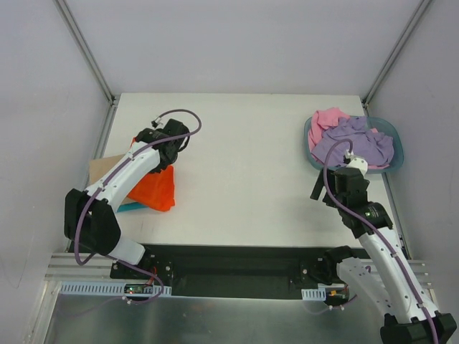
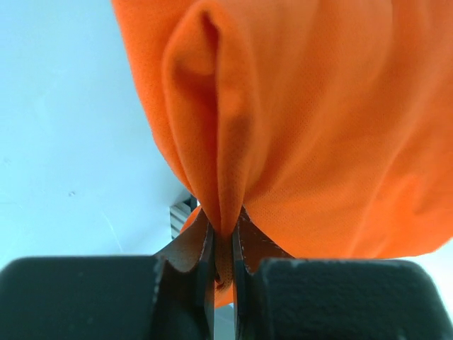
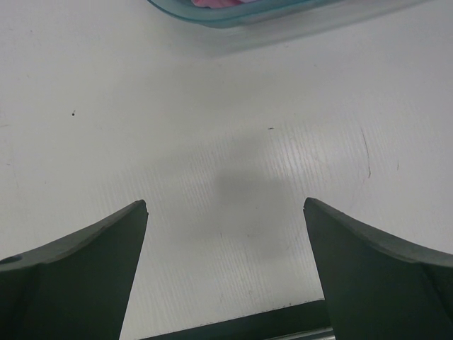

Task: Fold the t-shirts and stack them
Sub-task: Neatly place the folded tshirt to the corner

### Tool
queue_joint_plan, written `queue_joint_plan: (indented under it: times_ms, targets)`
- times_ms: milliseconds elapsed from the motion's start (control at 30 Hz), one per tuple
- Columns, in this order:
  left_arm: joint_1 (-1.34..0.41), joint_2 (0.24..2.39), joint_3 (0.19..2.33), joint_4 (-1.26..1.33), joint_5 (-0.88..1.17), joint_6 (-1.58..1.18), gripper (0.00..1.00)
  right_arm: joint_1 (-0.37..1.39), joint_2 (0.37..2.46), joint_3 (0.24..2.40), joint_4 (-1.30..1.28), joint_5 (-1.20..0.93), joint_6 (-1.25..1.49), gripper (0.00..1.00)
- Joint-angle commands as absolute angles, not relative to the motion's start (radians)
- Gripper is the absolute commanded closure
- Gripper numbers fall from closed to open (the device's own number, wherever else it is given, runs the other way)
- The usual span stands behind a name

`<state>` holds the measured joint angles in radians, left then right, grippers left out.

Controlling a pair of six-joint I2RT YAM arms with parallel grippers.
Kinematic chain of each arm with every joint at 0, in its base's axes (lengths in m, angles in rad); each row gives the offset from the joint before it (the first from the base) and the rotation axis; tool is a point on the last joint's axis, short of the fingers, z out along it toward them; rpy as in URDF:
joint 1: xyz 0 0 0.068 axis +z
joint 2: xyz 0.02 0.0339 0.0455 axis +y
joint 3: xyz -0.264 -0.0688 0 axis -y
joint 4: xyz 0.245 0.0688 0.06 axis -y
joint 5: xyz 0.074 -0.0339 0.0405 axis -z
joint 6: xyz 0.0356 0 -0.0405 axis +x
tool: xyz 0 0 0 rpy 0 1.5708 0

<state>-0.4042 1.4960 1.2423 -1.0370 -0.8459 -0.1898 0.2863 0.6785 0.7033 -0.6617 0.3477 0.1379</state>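
Robotics lab cell tbh: white surface (image 1: 244, 186) boxed in by blank panels (image 1: 237, 43) on aluminium struts (image 1: 85, 50), left arm (image 1: 122, 175) and right arm (image 1: 384, 247) bolted along its near edge.

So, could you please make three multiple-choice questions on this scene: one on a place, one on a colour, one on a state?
1. Where do the pink shirt and the lilac shirt lie?
A) in the basin
B) on the floor
C) over an arm

2. Which colour is the shirt that the left hand holds?
A) pink
B) orange
C) lilac

3. How is the right hand?
A) shut on cloth
B) shut, empty
C) open, empty

Answers:
1 A: both are heaped inside its rim.
2 B: the orange shirt is pinched in it.
3 C: its fingers stand wide apart over the table.
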Motion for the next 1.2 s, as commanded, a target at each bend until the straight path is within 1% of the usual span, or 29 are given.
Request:
queue_joint_plan:
  times_ms: [0,267,400,500,600,767,867,1033,1133,1167]
  targets:
    - [-0.402,1.427,1.333,-1.051,-0.864,-0.071,1.00,0.276,0.684,0.699,-0.620,0.319,0.118,0.03]
    - [-0.402,1.402,1.453,-1.092,-0.891,-0.049,1.00,0.272,0.680,0.696,-0.623,0.324,0.117,0.03]
    - [-0.399,1.385,1.451,-1.094,-0.940,-0.057,1.00,0.270,0.678,0.695,-0.623,0.325,0.117,0.03]
    - [-0.370,1.385,1.439,-1.094,-0.928,-0.071,1.00,0.268,0.686,0.693,-0.618,0.324,0.118,0.03]
    - [-0.304,1.402,1.408,-1.103,-0.954,-0.115,1.00,0.265,0.704,0.695,-0.618,0.314,0.117,0.03]
    - [-0.189,1.448,1.374,-1.068,-0.885,-0.156,1.00,0.264,0.715,0.690,-0.606,0.299,0.118,0.03]
    - [-0.131,1.509,1.373,-1.065,-0.887,-0.178,1.00,0.261,0.712,0.687,-0.600,0.296,0.113,0.03]
    - [-0.097,1.588,1.362,-1.051,-0.845,-0.216,1.00,0.259,0.678,0.680,-0.591,0.295,0.109,0.03]
    - [-0.083,1.623,1.350,-1.039,-0.865,-0.221,0.85,0.259,0.666,0.675,-0.588,0.296,0.104,0.03]
    - [-0.080,1.632,1.348,-1.039,-0.874,-0.227,0.73,0.259,0.666,0.675,-0.588,0.295,0.103,0.03]
